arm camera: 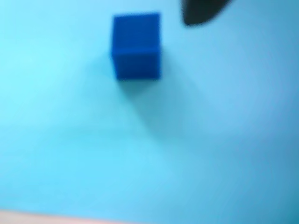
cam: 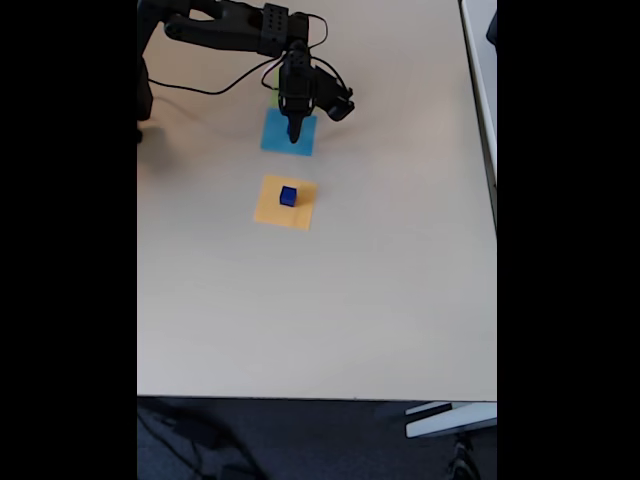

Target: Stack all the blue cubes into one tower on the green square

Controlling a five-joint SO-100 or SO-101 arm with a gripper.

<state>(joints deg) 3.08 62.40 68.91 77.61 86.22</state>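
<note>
While the arm reaches out from the far left corner of the worktop point(cam: 400, 300), its claw point(cam: 294, 138) hangs point-down over the light-blue square point(cam: 275, 135), which lies near the far edge. In the wrist view a blue cube point(arm camera: 136, 45) sits on that light-blue paper, toward the top of the picture, with a dark fingertip point(arm camera: 201, 13) just beside it at the upper right and not touching it. That picture is blurred, and the fixed view is too small, so I cannot tell whether the claw is spread or pressed together; it does not appear to be pinching anything.

A second blue cube point(cam: 288, 196) rests near the far edge of the orange square point(cam: 285, 202), which lies just nearer the front of the worktop than the light-blue one. A sliver of the green square point(cam: 272, 97) shows beyond the light-blue square, mostly hidden behind the arm, and no cube can be made out on it.

The step in hand looks like picking up the cube on the light-blue paper. To do it well, the claw should be brought square over the cube, one finger on each flat side, and lowered far enough to grip its middle and not a top edge. Closing off-centre would likely twist or nudge the cube across the smooth paper.
</note>
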